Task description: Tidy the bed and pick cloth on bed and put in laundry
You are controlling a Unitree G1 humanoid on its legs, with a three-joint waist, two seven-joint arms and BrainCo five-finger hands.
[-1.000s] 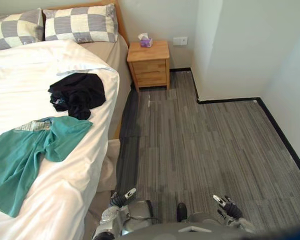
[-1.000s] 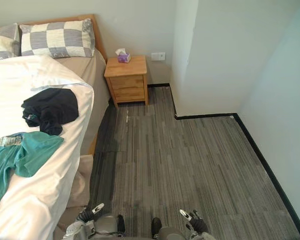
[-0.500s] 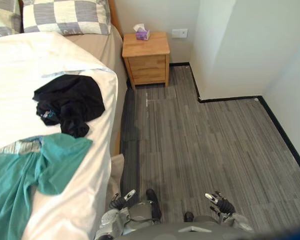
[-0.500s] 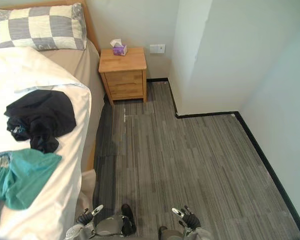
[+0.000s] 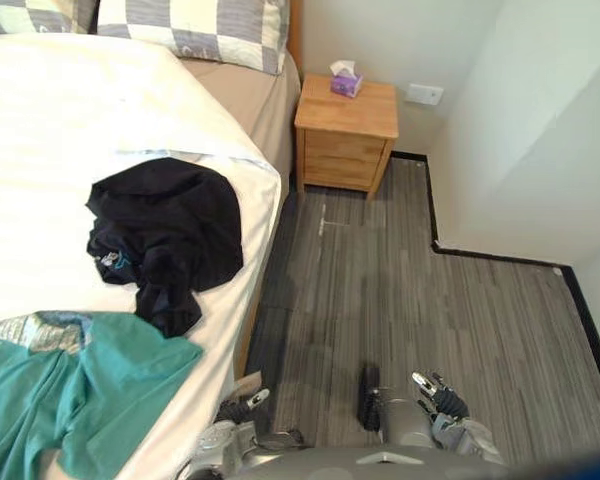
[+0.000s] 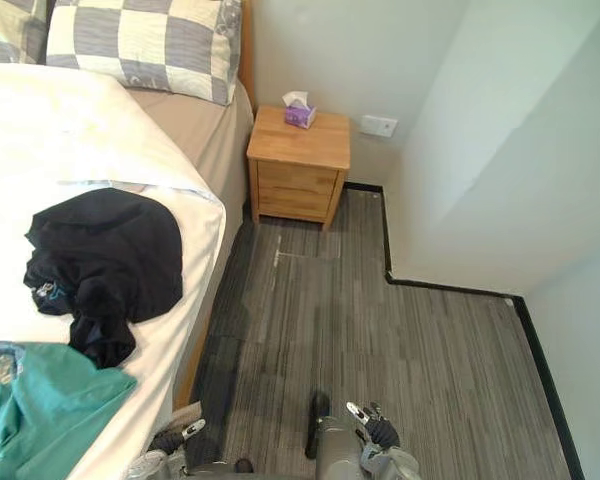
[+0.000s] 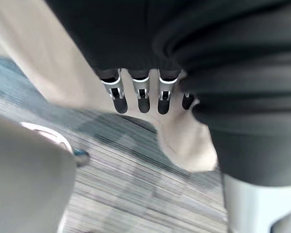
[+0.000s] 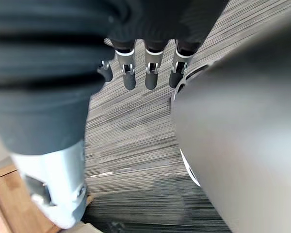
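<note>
A black garment (image 5: 165, 228) lies crumpled on the white duvet (image 5: 70, 120) near the bed's right edge. A teal garment (image 5: 70, 400) is spread on the duvet nearer to me, with a printed cloth edge (image 5: 35, 328) at its top. My left hand (image 5: 242, 405) hangs low beside the bed's side, fingers (image 7: 139, 95) straight and holding nothing. My right hand (image 5: 438, 392) hangs low over the floor, fingers (image 8: 150, 73) straight, also holding nothing. Both hands are well away from the clothes.
Checked pillows (image 5: 195, 25) lie at the head of the bed. A wooden nightstand (image 5: 345, 130) with a tissue box (image 5: 344, 78) stands beside it against the wall. Grey striped floor (image 5: 410, 300) stretches to the right, bounded by white walls with a black skirting (image 5: 500, 256).
The whole view has shifted: the bed and clothes now sit closer and further right in the picture, so the camera has moved. Both hands still hang low and hold nothing.
</note>
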